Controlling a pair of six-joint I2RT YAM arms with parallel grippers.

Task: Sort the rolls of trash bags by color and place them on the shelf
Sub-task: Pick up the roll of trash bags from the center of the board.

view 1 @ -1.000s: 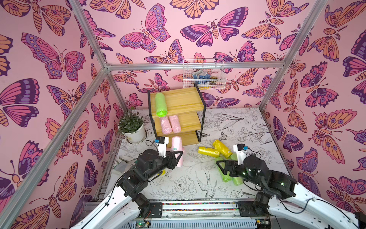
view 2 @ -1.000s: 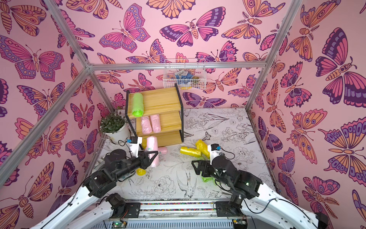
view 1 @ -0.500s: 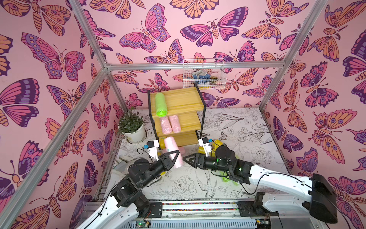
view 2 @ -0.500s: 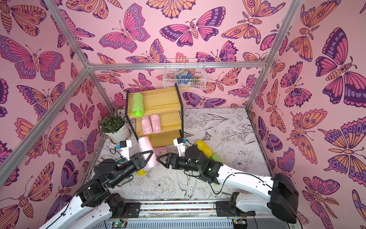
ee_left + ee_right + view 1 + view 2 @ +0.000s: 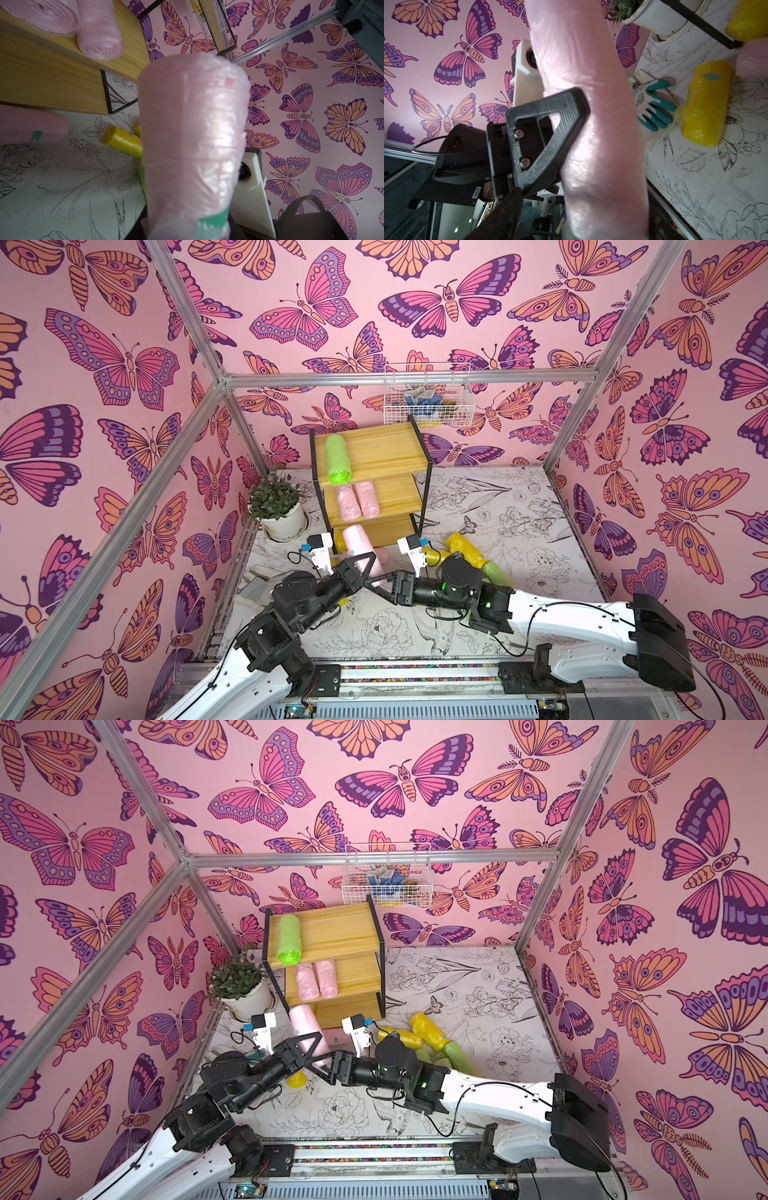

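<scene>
My left gripper (image 5: 365, 566) is shut on a pale pink roll (image 5: 358, 543) and holds it upright in front of the shelf (image 5: 386, 448); one of its fingers (image 5: 546, 128) presses the roll's side. My right gripper (image 5: 371, 584) is open, its jaws either side of that roll's lower end (image 5: 602, 187), with a gap on one side. On the shelf, a green roll (image 5: 337, 459) lies on the top tier and two pink rolls (image 5: 356, 501) on the middle one. Yellow rolls (image 5: 465, 549) and a green roll (image 5: 494, 572) lie on the floor at the right.
Another pink roll (image 5: 31, 124) lies on the floor by the shelf's foot, and a yellow roll (image 5: 704, 104) beside a teal-and-white glove (image 5: 652, 104) under my left arm. A potted plant (image 5: 280, 510) stands left of the shelf. A white wire basket (image 5: 428, 398) hangs behind.
My right arm has swung from the right side of the floor across to the pink roll, and its jaws have narrowed around it. My left arm has stayed almost in place, still holding the roll.
</scene>
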